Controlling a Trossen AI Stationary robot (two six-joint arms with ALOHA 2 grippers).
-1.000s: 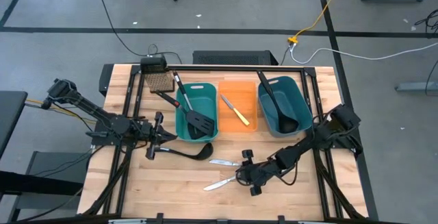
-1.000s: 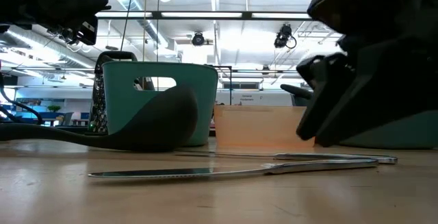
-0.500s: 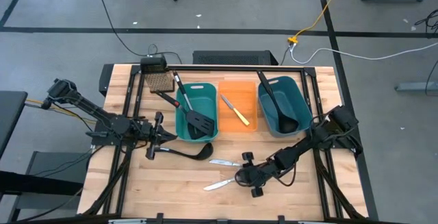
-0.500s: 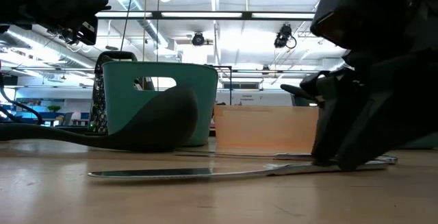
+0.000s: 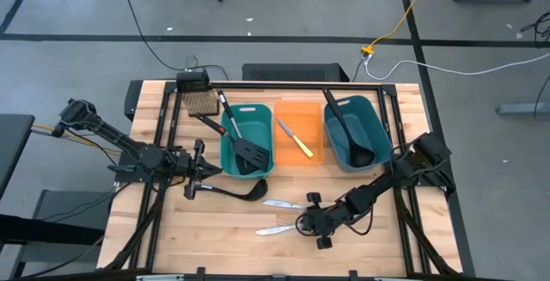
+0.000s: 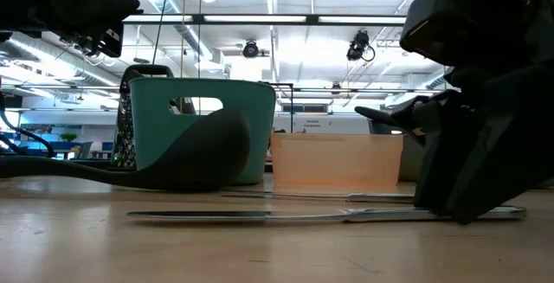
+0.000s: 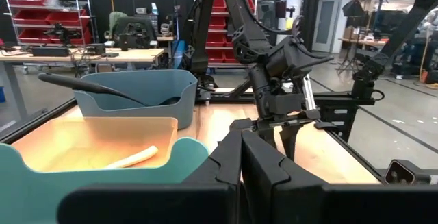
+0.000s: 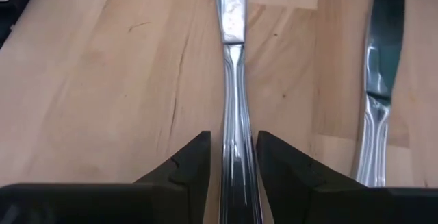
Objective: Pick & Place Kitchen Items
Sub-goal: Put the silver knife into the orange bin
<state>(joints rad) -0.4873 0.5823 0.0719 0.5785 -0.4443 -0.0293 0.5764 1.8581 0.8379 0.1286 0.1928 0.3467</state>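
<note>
My right gripper (image 5: 308,222) is low on the table at the near middle, its fingers on either side of the handle of a slim silver table knife (image 5: 275,229) that lies flat; the knife also shows in the low view (image 6: 260,217). A second silver knife (image 5: 280,204) lies just beyond it and shows in the right wrist view (image 8: 380,80). My left gripper (image 5: 199,176) is shut and empty, held above the handle end of a black ladle (image 5: 236,191) that rests on the table. My right gripper has the near knife's handle (image 8: 236,135) between its two fingers (image 8: 195,166), one on each long side. The fingers slant down from the table's right and point along the knife. The knife lies flat on the table, blade toward the left.
Left teal bin (image 5: 230,148) holds a black slotted spatula (image 5: 249,154). Orange bin (image 5: 314,148) holds a yellow-handled knife (image 5: 296,139). Right teal bin (image 5: 378,126) holds a black ladle (image 5: 348,135). A metal grater (image 5: 200,103) stands at the back left.
My right gripper has come down onto the table and a little toward its near edge, setting its fingers around the near knife's handle. The knife has slid and turned slightly on the table, staying flat.
</note>
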